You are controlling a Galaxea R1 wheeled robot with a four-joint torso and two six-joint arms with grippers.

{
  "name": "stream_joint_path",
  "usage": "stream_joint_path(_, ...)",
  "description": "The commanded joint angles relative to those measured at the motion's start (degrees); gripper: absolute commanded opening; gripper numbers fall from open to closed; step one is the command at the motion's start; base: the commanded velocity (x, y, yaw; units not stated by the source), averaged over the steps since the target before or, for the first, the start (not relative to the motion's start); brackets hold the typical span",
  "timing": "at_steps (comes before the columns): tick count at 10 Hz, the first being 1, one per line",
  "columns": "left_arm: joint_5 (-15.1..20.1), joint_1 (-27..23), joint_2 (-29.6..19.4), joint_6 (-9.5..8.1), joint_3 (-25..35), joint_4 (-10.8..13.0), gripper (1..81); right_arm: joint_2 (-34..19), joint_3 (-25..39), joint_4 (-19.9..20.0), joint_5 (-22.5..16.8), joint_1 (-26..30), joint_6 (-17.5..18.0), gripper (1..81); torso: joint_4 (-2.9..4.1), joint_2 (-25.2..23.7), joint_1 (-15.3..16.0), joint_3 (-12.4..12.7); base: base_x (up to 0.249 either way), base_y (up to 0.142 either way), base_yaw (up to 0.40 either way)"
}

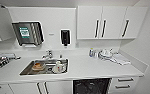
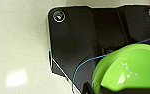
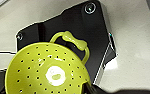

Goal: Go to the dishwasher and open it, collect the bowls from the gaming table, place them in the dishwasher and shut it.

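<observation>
The dishwasher point(image 1: 91, 86) sits under the white tabletop point(image 1: 96, 67) at the lower middle of the head view; its front shows as a dark opening between white cabinet doors and a stack of drawers point(image 1: 124, 83).

In the left wrist view a bright green bowl point(image 2: 131, 67) shows large against the arm's dark plate, its glossy inside catching light. A dark part touches its lower rim, yet the pictures do not tell whether the left arm's fingers are clenched on it.

In the right wrist view a yellow-green perforated bowl point(image 3: 47, 72) with a looped handle lies close before the camera; whether the right arm's fingers grasp it cannot be told either.

On the tabletop, a steel sink point(image 1: 44, 67) holds dishes, with a faucet point(image 1: 49, 53) behind it. On the wall hang a paper-towel dispenser point(image 1: 28, 33) bearing a green label, its writing unreadable, and a black soap dispenser point(image 1: 65, 37). White wall cabinets point(image 1: 108, 22) hang to the right.
</observation>
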Motion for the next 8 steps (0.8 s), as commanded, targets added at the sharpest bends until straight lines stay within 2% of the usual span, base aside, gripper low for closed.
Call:
stream_joint_path(1, 2.66, -2.51, -0.61, 0.37, -0.1, -0.18, 1.0, -1.68, 0.28, -0.08, -3.17, 2.47, -0.18, 1.0, -0.07, 0.0, 0.05, 0.0, 0.0, 0.0, 0.0)
stream_joint_path(2, 2.66, -2.51, -0.61, 0.37, -0.1, -0.18, 1.0, -1.68, 0.28, -0.17, -3.17, 2.55, -0.18, 1.0, 0.15, 0.0, 0.05, 0.0, 0.0, 0.0, 0.0)
stream_joint_path(6, 2.66, -2.51, -0.7, 0.37, -0.1, -0.18, 1.0, -1.68, 0.45, -0.17, -3.17, 2.55, -0.18, 1.0, 0.11, 0.0, 0.05, 0.0, 0.0, 0.0, 0.0)
stream_joint_path(7, 2.66, -2.51, -0.7, 0.37, -0.1, -0.18, 1.0, -1.68, 0.37, -0.17, -3.17, 2.55, -0.18, 1.0, 1.26, 0.0, 0.05, 0.0, 0.0, 0.0, 0.0)
stream_joint_path(8, 2.66, -2.51, -0.7, 0.28, -0.1, -0.18, 1.0, -1.68, 0.36, -0.17, -3.17, 2.55, -0.18, 1.0, 2.01, 0.0, 0.05, 0.0, 0.0, 0.0, 0.0)
